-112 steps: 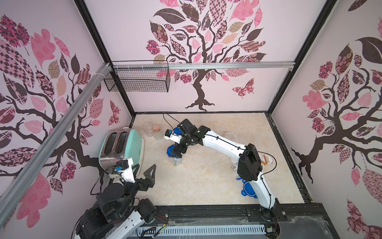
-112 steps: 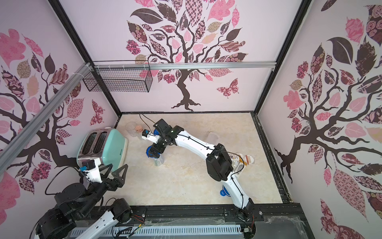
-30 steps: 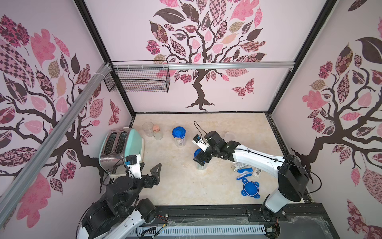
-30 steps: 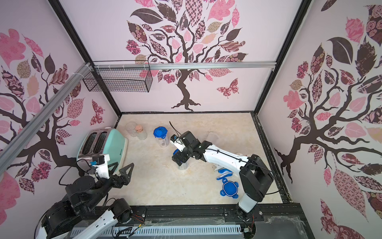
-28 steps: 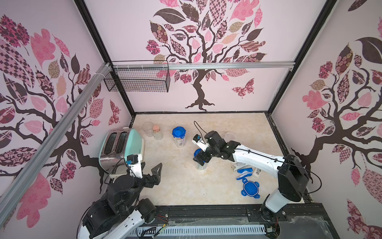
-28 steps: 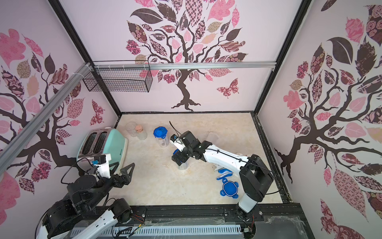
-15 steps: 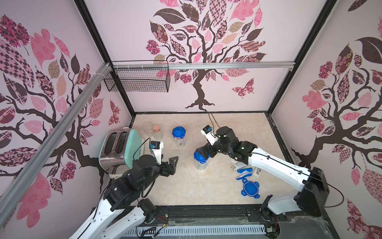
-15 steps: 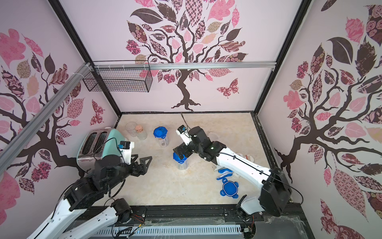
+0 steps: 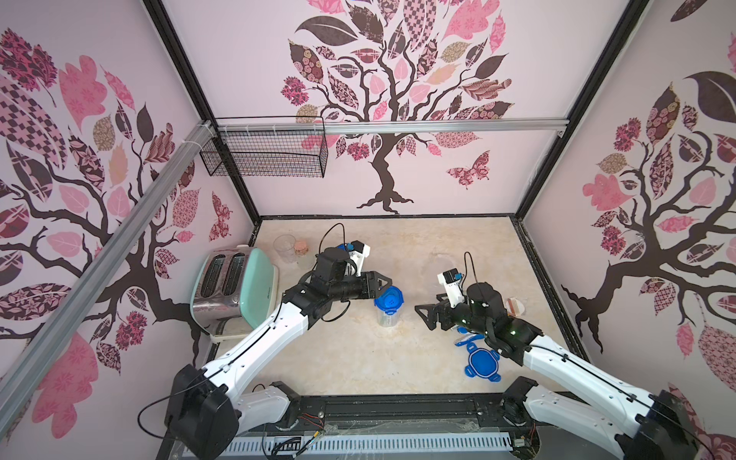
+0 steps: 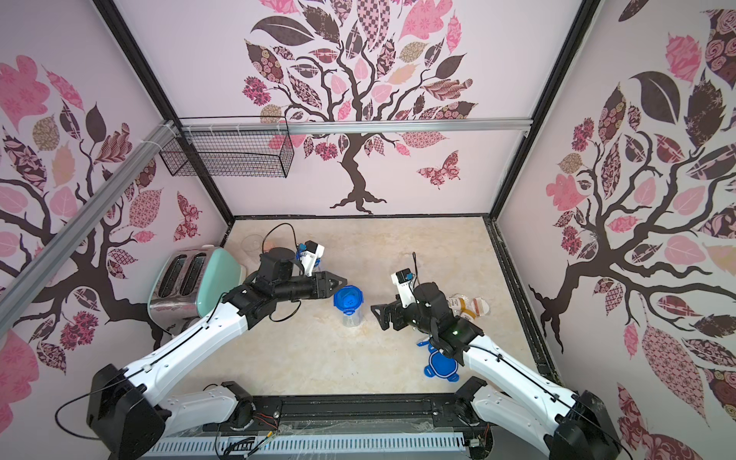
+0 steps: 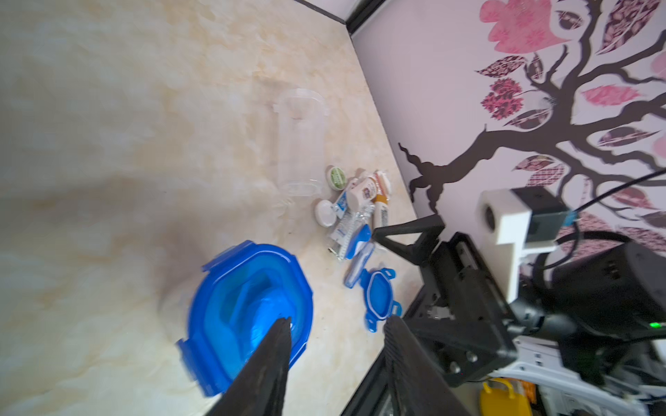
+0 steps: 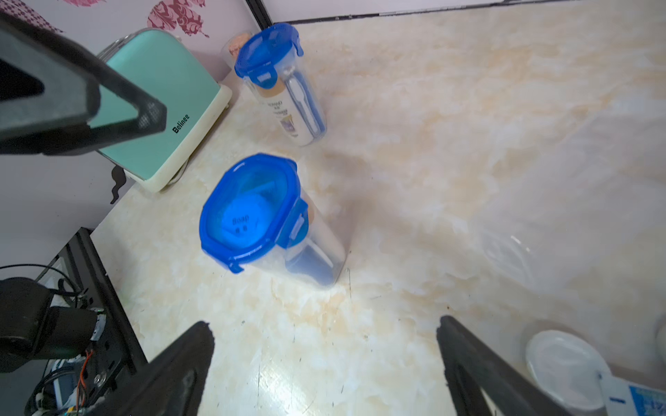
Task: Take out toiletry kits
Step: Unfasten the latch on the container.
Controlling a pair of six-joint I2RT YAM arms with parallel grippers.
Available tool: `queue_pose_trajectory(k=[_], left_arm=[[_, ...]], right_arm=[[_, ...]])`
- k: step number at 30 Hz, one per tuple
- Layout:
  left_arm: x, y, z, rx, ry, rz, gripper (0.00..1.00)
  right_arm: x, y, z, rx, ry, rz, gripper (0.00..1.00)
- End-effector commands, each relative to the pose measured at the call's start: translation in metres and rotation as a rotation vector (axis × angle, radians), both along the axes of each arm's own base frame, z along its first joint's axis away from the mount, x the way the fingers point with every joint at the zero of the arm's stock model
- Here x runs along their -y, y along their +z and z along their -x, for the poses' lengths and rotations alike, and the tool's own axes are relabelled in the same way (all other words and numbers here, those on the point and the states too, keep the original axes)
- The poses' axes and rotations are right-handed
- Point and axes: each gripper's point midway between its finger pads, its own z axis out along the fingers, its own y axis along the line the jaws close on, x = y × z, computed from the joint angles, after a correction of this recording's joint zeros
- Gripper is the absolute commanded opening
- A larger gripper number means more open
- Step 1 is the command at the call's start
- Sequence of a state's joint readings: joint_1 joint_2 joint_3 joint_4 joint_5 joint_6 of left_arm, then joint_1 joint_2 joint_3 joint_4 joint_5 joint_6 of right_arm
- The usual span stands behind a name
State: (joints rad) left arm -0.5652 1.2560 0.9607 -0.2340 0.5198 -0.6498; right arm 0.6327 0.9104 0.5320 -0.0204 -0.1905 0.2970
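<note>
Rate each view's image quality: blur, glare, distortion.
Both top views: sharp and evenly lit, though wide-angle distortion splays the walls outward. Left wrist view: the blue-lidded canister is smeared by blur. Right wrist view: that canister is soft too, with a glare patch on the floor.

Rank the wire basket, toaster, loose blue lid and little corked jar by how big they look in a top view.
1. Wire basket and toaster: about alike; the basket hangs nearer the camera, so no ranking.
2. Then the loose blue lid.
3. Smallest: the corked jar.
</note>
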Motion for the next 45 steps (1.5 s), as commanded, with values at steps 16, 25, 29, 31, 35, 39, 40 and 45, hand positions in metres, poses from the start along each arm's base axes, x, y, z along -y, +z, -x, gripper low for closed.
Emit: queue_pose_trajectory(k=[16,25,29,31,35,39,40,45], left_arm=[[0.037,-0.049,-0.013,-0.171,-0.176,0.215,0.17],[0.034,-0.072,-0.014,-0.226,-0.165,0.193,0.16],[0.030,-0.083,-0.015,-0.260,-0.143,0.180,0.16],[0.028,-0.089,-0.016,-0.281,-0.134,0.175,0.15],[0.027,-0.098,-0.015,-0.313,-0.125,0.170,0.15],[0.027,-0.100,-0.014,-0.323,-0.122,0.168,0.14],[0.027,-0.101,-0.014,-0.325,-0.122,0.167,0.14],[0.027,-0.104,-0.014,-0.335,-0.122,0.163,0.14]], right_arm=[[-0.031,-0.016,0.047,-0.168,0.221,-0.243,0.89],[-0.041,-0.017,0.050,-0.205,0.251,-0.279,0.89],[-0.051,-0.013,0.052,-0.222,0.259,-0.308,0.88],[-0.057,-0.011,0.054,-0.230,0.260,-0.325,0.88],[-0.070,-0.005,0.055,-0.248,0.259,-0.375,0.87],[-0.079,0.003,0.051,-0.270,0.258,-0.445,0.86],[-0.081,0.005,0.050,-0.274,0.264,-0.461,0.86],[-0.096,0.008,0.046,-0.298,0.303,-0.478,0.85]])
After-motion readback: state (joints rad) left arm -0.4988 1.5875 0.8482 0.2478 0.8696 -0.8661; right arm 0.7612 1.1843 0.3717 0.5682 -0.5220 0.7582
